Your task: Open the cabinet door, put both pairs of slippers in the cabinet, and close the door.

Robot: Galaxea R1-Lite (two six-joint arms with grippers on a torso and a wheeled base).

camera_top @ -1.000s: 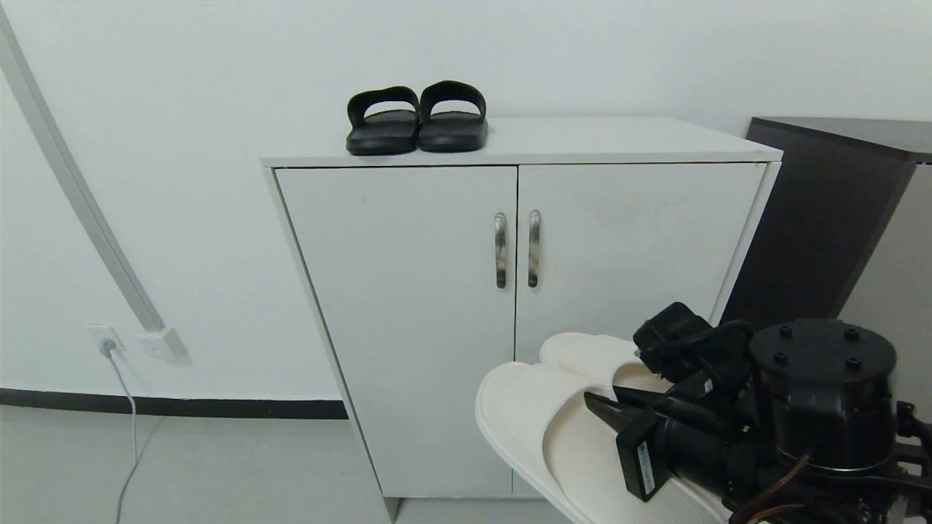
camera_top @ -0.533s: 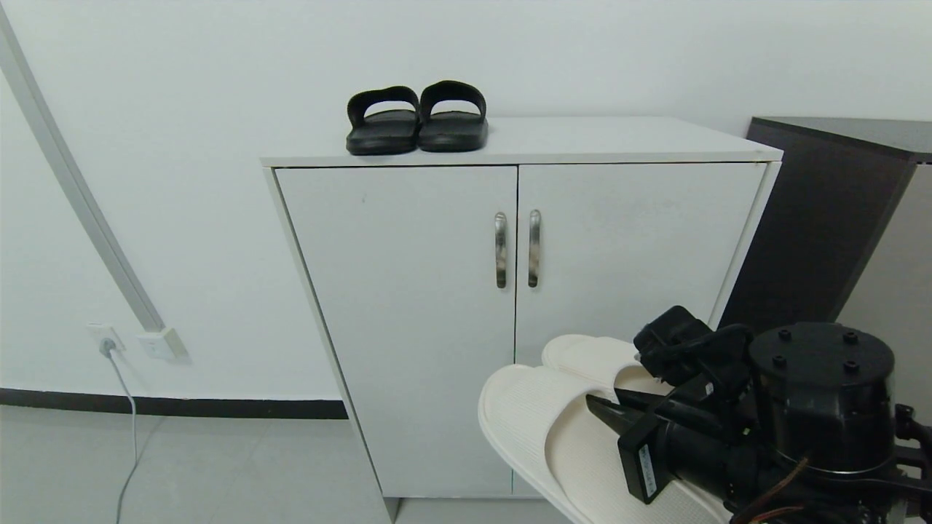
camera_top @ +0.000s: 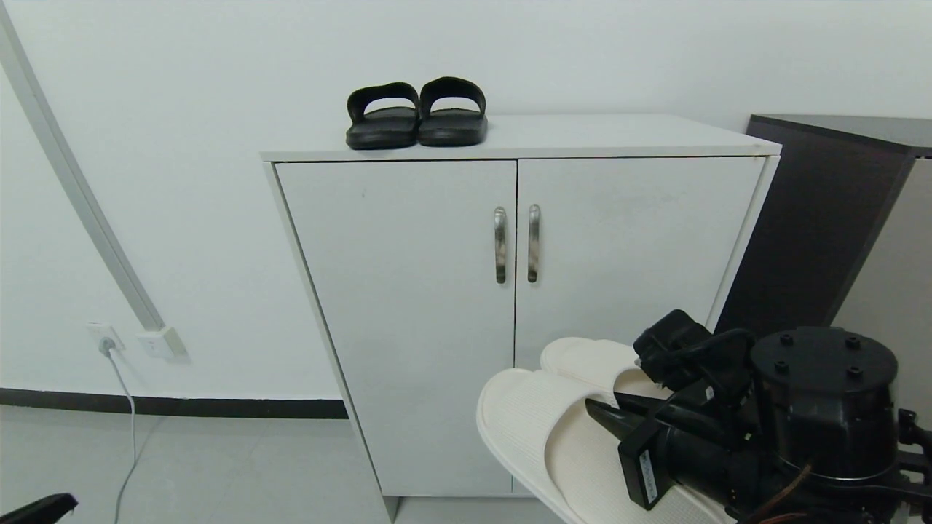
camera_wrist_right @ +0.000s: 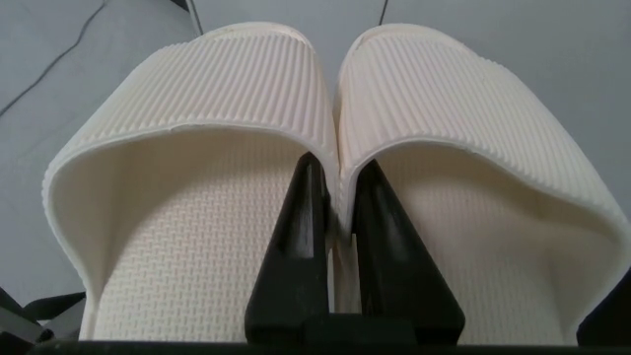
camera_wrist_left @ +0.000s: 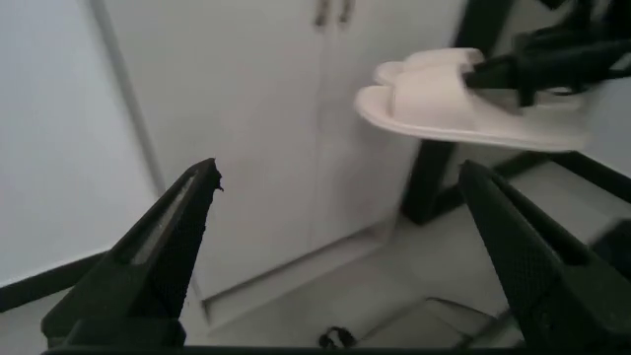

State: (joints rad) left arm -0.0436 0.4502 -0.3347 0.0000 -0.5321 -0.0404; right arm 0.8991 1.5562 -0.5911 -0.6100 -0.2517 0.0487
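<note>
Change over the last second is small: a dark part of the left arm [camera_top: 33, 507] now shows at the low left edge of the head view. The whole scene also sits a touch higher in frame, which I read as camera motion, not cabinet motion. The left gripper [camera_wrist_left: 337, 170] is spread wide and holds nothing, low down and facing the front of the cabinet [camera_top: 641, 138]. The black slippers [camera_top: 416, 116] sit as a pair on the cabinet top, toward its left end. The left door [camera_top: 400, 327] and right door [camera_top: 626, 255] are both shut, with the left handle [camera_top: 499, 244] and right handle [camera_top: 534, 243] just beside each other at the centre seam. Low on the right, the right gripper [camera_wrist_right: 338, 176] is clamped on the white slippers [camera_top: 539, 429], pinching their two inner walls together. It holds the pair in the air before the lower part of the right door. Judgement: the free left arm is coming up to open a door, and nothing is stowed yet. Writing: a small white sticker [camera_top: 646, 467] on the right gripper carries print too small to read. No marks are legible on either pair.
</note>
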